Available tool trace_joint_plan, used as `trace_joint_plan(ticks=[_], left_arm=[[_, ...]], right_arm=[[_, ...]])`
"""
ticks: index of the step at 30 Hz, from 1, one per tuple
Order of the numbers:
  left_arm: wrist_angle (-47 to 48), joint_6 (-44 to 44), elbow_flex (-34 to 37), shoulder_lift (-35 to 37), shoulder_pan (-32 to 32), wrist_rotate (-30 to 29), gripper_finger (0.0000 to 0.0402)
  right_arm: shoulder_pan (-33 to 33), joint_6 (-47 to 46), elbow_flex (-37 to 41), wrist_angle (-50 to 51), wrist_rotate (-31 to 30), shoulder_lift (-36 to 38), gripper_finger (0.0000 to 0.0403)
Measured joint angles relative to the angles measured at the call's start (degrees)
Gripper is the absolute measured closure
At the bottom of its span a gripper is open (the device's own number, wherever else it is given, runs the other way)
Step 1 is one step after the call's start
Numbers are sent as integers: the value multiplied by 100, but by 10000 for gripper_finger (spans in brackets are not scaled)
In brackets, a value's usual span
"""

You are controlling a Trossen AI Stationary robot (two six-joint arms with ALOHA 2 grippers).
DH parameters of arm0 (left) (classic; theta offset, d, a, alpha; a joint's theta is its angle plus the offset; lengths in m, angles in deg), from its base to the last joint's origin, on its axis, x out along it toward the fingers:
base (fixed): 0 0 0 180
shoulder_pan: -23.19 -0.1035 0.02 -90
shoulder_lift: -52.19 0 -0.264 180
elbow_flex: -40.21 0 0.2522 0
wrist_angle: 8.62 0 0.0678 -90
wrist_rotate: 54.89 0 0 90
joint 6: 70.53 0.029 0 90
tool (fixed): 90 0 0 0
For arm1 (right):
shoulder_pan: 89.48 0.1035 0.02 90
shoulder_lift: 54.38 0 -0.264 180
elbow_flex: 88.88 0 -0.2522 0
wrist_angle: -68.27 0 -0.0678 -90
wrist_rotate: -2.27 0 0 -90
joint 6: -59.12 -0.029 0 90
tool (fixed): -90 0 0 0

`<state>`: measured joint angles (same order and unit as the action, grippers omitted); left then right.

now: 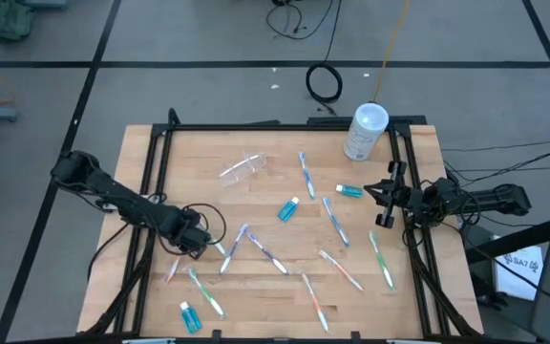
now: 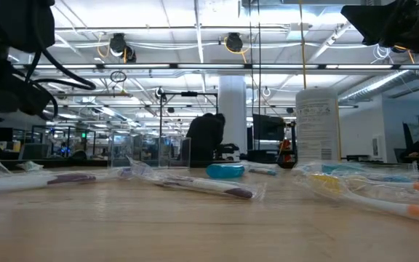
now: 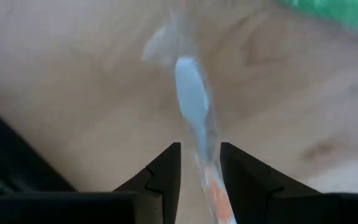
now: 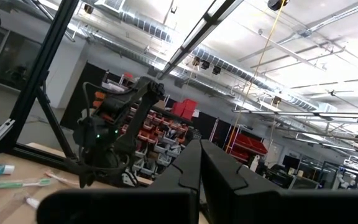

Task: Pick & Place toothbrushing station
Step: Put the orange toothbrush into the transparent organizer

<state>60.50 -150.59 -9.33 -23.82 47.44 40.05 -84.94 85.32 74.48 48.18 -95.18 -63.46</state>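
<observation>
Closest to my wrist camera, my left hand (image 3: 200, 171) hangs low over the tabletop (image 1: 256, 205) with its two dark fingers (image 3: 165, 169) parted just enough to straddle a wrapped toothbrush (image 3: 194, 112), whose orange-tinted handle runs between them; I cannot tell whether they press on it. From above, that left hand (image 1: 195, 239) sits near the tabletop's left front part. Just beside it lie a green-handled toothbrush (image 1: 204, 290) and a small teal tube (image 1: 190, 316) at the front edge. Farther back, the clear plastic holder (image 1: 244, 167) lies apart from everything. Toward the middle, a purple-handled toothbrush (image 1: 269, 252) rests at an angle, with a second teal tube (image 1: 288, 209) behind it. More toothbrushes are scattered to the right, among them an orange one (image 1: 341, 269) and a green one (image 1: 382, 260), and a third teal tube (image 1: 349, 190) lies behind them. The whitish canister (image 1: 366, 131) stands upright at the back right. My right hand (image 1: 384, 202) waits raised at the right edge, fingers (image 4: 225, 171) pressed together, holding nothing.
</observation>
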Motion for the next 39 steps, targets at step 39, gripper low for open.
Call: trace_joint_plan(ticks=[39], left_arm=[[-904, 370, 20, -664, 216, -1355, 284]], right_arm=[[2, 0, 0, 29, 0, 2, 399]])
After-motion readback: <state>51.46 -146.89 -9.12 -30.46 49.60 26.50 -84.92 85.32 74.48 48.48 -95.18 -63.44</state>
